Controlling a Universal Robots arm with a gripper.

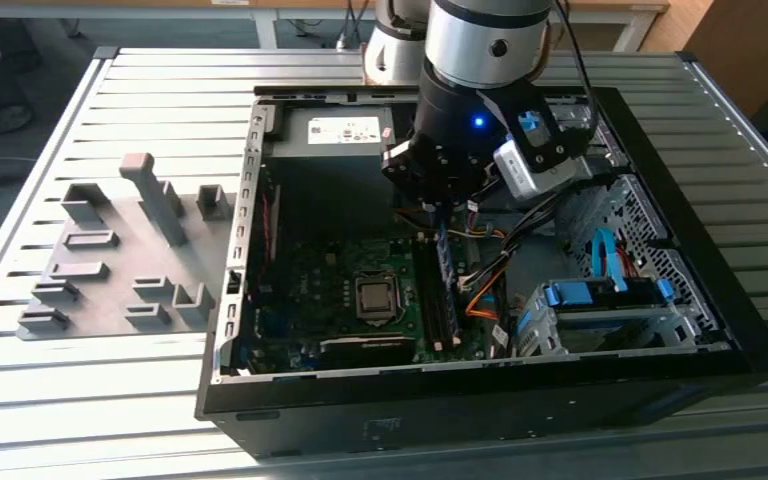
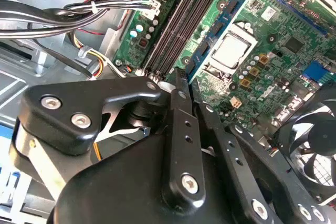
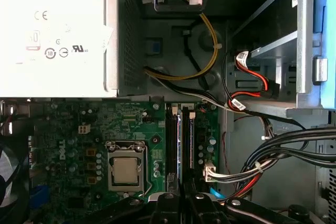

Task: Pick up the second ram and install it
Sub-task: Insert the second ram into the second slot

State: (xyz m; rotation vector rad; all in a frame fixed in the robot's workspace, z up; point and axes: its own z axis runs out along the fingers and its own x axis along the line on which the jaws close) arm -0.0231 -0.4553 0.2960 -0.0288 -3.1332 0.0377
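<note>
Blue second ram (image 3: 185, 140) stands over the motherboard slots (image 3: 172, 140), gripper (image 3: 182, 196) clamped on it.

Arm (image 1: 484, 50) upright, end effector (image 2: 180, 76) pointed straight down, set low

The table (image 1: 91, 400) bears holder blocks (image 1: 124, 255) at the exterior view's left, beside the case (image 1: 491, 405).

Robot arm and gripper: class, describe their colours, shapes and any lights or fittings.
The arm is a silver cylinder above a black wrist section with a small blue light; a grey box with a blue part is mounted beside it. The gripper is matte black, built of jointed bars fastened with silver screws.
</note>
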